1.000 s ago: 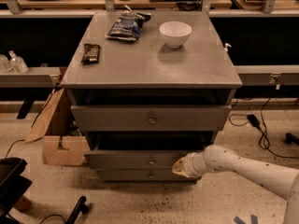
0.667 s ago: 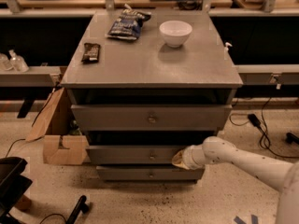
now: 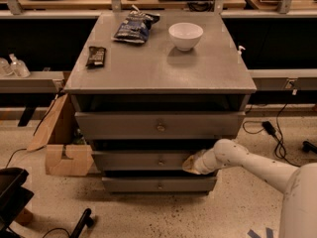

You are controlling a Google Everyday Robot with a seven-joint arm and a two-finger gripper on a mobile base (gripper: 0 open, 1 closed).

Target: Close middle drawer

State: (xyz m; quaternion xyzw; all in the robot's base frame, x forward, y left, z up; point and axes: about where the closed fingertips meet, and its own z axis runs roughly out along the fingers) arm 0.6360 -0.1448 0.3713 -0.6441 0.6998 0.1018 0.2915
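Note:
The grey cabinet (image 3: 158,78) has three drawer fronts. The middle drawer (image 3: 143,160) is the narrow front with a small round knob (image 3: 161,161); it stands out only slightly past the lowest drawer front (image 3: 159,184). My gripper (image 3: 190,164) comes in from the lower right on a white arm (image 3: 247,162). It presses against the right end of the middle drawer's front. The taller top drawer front (image 3: 159,126) juts out above it.
On the cabinet top lie a white bowl (image 3: 185,35), a chip bag (image 3: 135,26) and a dark snack bar (image 3: 95,56). A cardboard box (image 3: 62,143) stands on the floor left of the cabinet. Cables (image 3: 270,128) lie at right. A black chair base (image 3: 15,197) is at lower left.
The arm has moved toward the cabinet and the middle drawer has slid inward with it; its front now sits much closer to the cabinet body.

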